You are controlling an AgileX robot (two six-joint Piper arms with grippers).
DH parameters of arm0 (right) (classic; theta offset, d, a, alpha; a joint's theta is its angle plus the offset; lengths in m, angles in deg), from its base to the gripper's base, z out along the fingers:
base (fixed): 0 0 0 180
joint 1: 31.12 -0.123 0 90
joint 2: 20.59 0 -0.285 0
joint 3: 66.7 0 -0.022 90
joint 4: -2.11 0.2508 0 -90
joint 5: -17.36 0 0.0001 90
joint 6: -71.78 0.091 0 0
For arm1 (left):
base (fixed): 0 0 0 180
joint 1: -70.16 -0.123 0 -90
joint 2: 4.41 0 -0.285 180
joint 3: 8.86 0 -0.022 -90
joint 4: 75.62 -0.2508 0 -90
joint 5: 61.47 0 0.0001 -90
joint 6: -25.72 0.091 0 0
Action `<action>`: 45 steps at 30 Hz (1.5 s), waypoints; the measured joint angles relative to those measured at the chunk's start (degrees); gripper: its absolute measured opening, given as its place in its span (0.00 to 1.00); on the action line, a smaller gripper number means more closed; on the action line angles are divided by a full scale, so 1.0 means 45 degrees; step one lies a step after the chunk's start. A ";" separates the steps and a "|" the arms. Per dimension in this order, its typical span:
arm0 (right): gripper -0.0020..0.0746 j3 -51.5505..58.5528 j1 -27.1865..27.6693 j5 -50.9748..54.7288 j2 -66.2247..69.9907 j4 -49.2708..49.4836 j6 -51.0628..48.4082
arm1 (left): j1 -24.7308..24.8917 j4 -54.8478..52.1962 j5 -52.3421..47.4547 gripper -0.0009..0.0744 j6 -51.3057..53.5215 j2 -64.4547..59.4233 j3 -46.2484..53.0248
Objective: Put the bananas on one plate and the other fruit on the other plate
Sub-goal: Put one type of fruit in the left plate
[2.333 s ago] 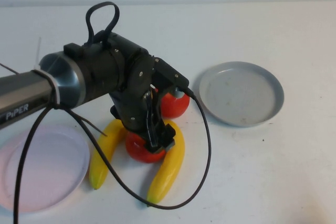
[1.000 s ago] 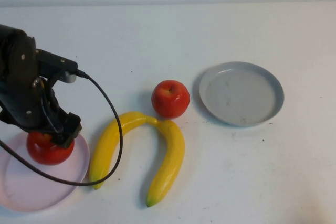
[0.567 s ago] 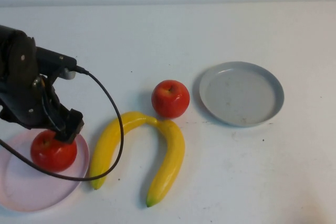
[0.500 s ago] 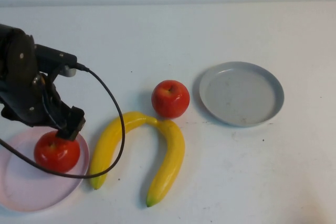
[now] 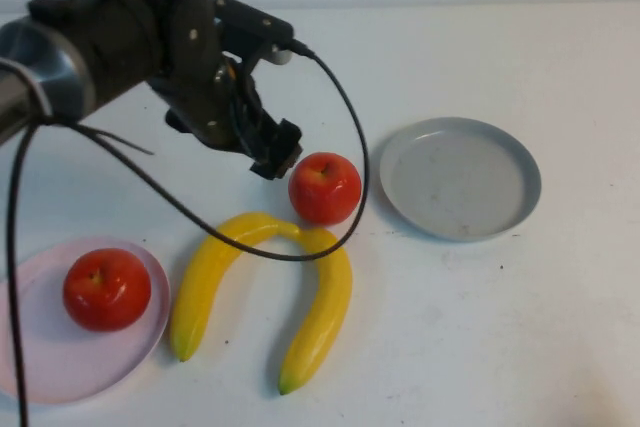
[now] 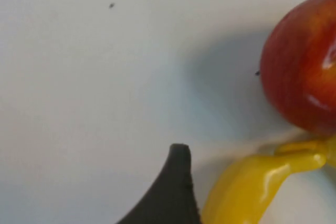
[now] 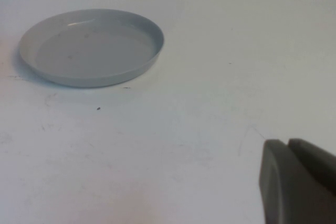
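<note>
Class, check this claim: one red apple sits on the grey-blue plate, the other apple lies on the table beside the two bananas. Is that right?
Not quite. In the high view the plated red apple sits on the pale pink plate; the grey-blue plate holds nothing. The other apple does lie on the table beside the two bananas.

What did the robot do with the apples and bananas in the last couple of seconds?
The left gripper carried one apple from between the bananas onto the pink plate, let it go, and swung back, open, beside the second apple. That apple, the bananas and the empty grey plate stayed put. The right gripper rests shut near the grey plate.
</note>
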 joint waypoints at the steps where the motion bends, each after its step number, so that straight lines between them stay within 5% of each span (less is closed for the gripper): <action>1: 0.01 0.0000 0.0000 0.0000 0.0000 0.0000 0.0000 | 0.0167 0.0033 -0.0100 0.90 0.0153 -0.0337 -0.0469; 11: 0.01 0.0000 0.0000 0.0000 0.0000 0.0000 0.0000 | 0.1318 0.0099 -0.0523 0.90 0.0906 -0.2946 -0.3281; 32: 0.01 0.0000 0.0000 0.0000 0.0000 0.0000 0.0000 | 0.1339 0.0462 -0.0338 0.90 0.1482 -0.3945 -0.3580; 38: 0.01 0.0000 0.0000 0.0000 0.0000 0.0000 0.0000 | 0.1339 0.0406 -0.0990 0.78 0.1482 -0.3819 -0.3580; 45: 0.01 0.0000 0.0000 0.0000 0.0000 0.0000 0.0000 | 0.1339 0.0383 -0.2737 0.78 0.1482 -0.2898 -0.4072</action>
